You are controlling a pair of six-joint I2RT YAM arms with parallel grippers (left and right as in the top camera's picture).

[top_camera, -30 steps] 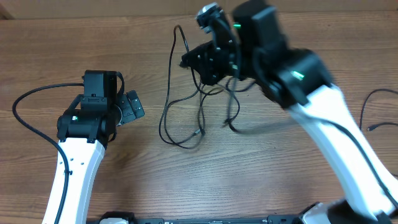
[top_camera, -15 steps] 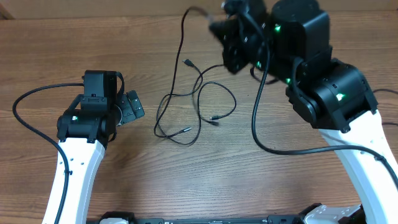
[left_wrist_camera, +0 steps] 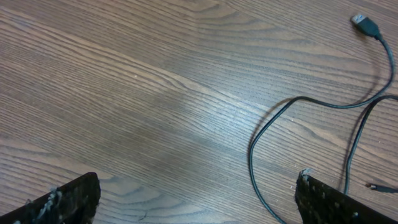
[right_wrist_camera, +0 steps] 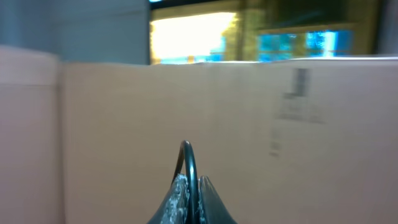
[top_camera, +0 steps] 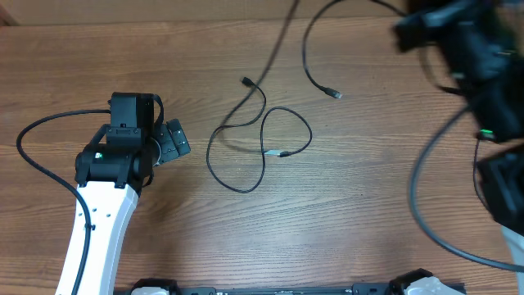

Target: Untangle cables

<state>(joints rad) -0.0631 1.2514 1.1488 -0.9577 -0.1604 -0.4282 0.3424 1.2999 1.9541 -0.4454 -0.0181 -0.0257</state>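
Note:
One thin black cable point(top_camera: 264, 138) lies looped on the table's middle, with a silver plug point(top_camera: 277, 153) inside the loop and a dark plug point(top_camera: 246, 80) at its far end. A second cable point(top_camera: 309, 59) hangs in the air from the top edge, its plug end point(top_camera: 334, 94) dangling. My right gripper point(right_wrist_camera: 191, 185) is shut on a bend of that cable; its arm point(top_camera: 458, 41) is blurred at the top right. My left gripper point(top_camera: 173, 141) is open and empty, left of the loop. The left wrist view shows the lying cable point(left_wrist_camera: 273, 121) and a plug point(left_wrist_camera: 364, 23) at the top right, beyond my right finger.
A thick black robot wire point(top_camera: 37, 139) arcs in the air left of my left arm. Another thick wire point(top_camera: 426, 205) hangs under my right arm. A cardboard wall point(right_wrist_camera: 249, 112) fills the right wrist view.
My right gripper has swung up and to the right with one cable, lifting it off the other. The cable left on the table has shifted slightly. My left arm has not moved.

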